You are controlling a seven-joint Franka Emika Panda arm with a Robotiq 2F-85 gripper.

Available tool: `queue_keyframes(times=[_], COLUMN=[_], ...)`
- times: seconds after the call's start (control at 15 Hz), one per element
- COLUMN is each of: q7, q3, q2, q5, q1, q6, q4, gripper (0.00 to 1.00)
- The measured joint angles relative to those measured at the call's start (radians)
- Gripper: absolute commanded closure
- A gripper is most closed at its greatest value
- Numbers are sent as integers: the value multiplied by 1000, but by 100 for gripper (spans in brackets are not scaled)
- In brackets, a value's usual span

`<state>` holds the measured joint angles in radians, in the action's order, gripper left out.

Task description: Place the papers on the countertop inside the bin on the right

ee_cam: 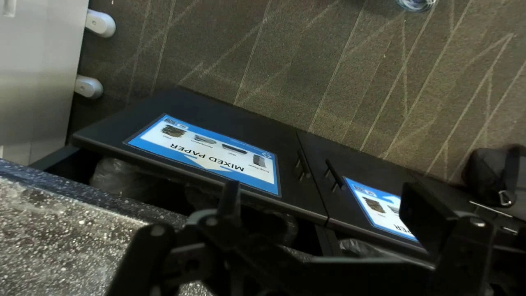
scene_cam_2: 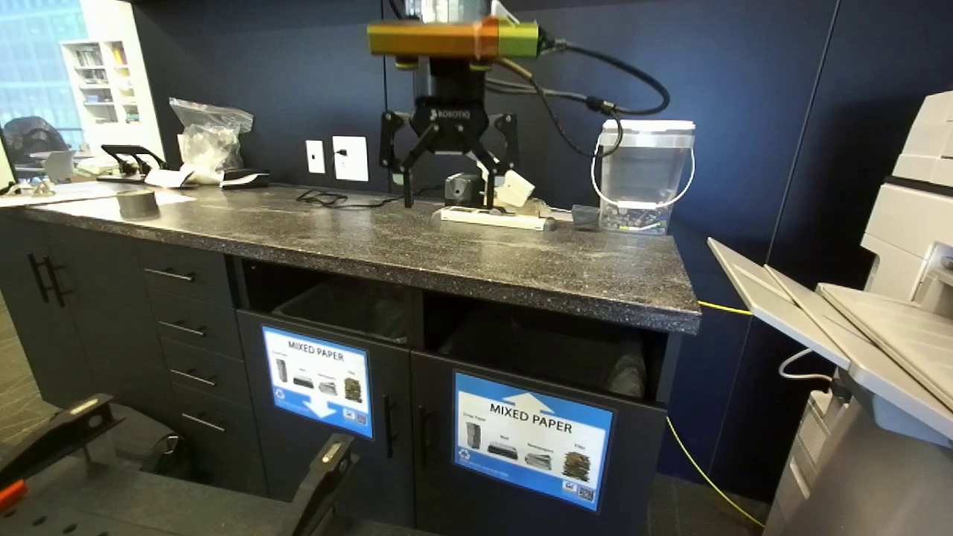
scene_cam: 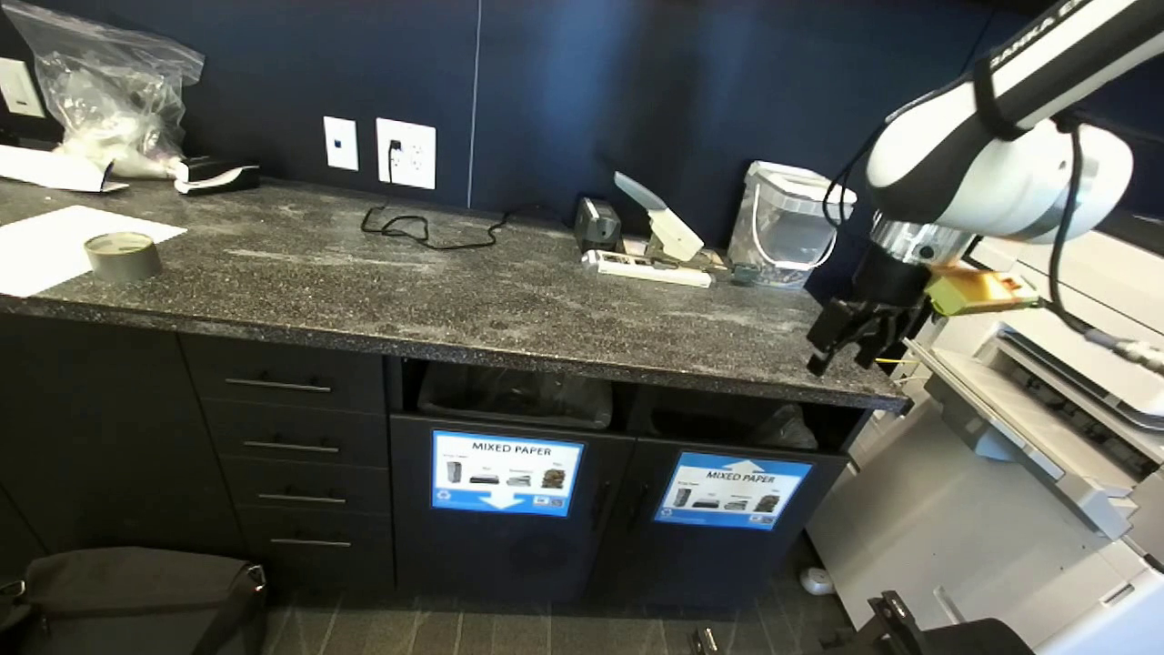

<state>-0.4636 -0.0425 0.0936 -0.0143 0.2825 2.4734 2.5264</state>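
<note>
The dark speckled countertop (scene_cam: 509,300) runs across both exterior views (scene_cam_2: 350,231). I can make out papers on it; they are at its left end. Under its right end is the bin (scene_cam: 732,491), a dark front with a slot and a light-blue label, also visible in the wrist view (ee_cam: 205,154). A bit of clear liner shows in its slot. My gripper (scene_cam_2: 448,202) hangs above the countertop, fingers spread and pointing down, with nothing between them. In the wrist view the gripper (ee_cam: 326,205) has its two dark fingers wide apart.
A similar compartment (scene_cam: 506,473) adjoins the bin. On the counter stand a translucent tub (scene_cam: 787,227), a white stapler-like tool (scene_cam: 668,232) and a tape roll (scene_cam: 125,259) on a flat white sheet (scene_cam: 45,241). A clear plastic bag (scene_cam: 118,118) lies behind. A printer (scene_cam: 1028,437) flanks the counter's end.
</note>
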Motion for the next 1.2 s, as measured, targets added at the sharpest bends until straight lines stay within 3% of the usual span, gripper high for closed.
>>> queue_keyframes(times=[0.27, 0.67, 0.87, 1.2], q7=[71, 249, 303, 345], q3=[61, 49, 43, 44], q2=[230, 539, 601, 581], q5=[0, -1, -1, 0], q1=[-89, -210, -248, -262], q6=[-215, -515, -562, -540], q4=[25, 29, 30, 64], gripper=[0, 0, 0, 0])
